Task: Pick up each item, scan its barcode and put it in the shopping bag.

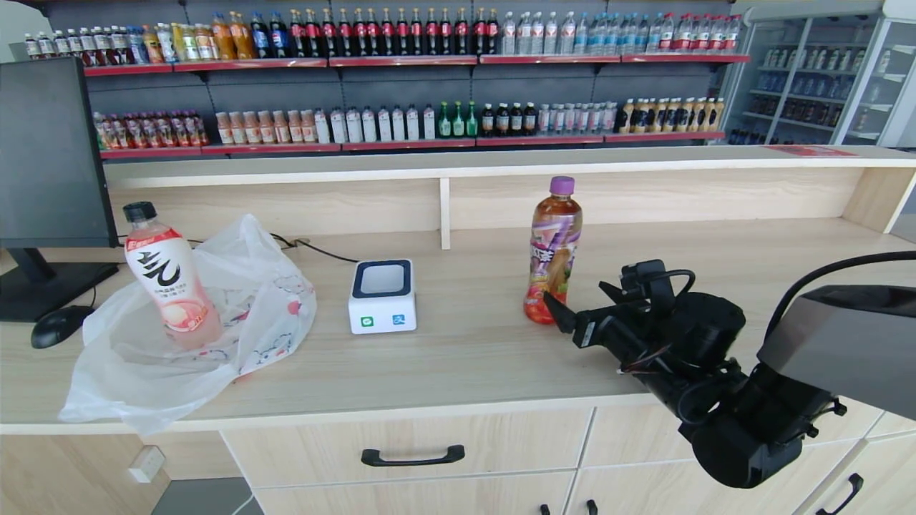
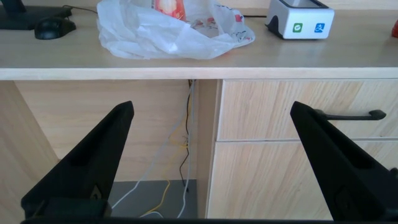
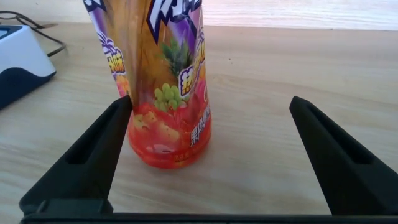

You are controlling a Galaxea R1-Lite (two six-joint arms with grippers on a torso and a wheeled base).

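A tall orange drink bottle with a purple cap stands upright on the wooden counter, right of the middle. My right gripper is open at the level of the bottle's base, just to its right. In the right wrist view the bottle stands close to one finger, with my right gripper wide apart around open counter. A pink bottle with a black cap stands inside the white plastic shopping bag at the left. The white scanner sits between them. My left gripper is open below the counter edge, facing the drawers.
A monitor and a black mouse occupy the far left of the counter. A cable runs behind the bag to the scanner. A raised wooden ledge backs the counter. Drawers with black handles lie below.
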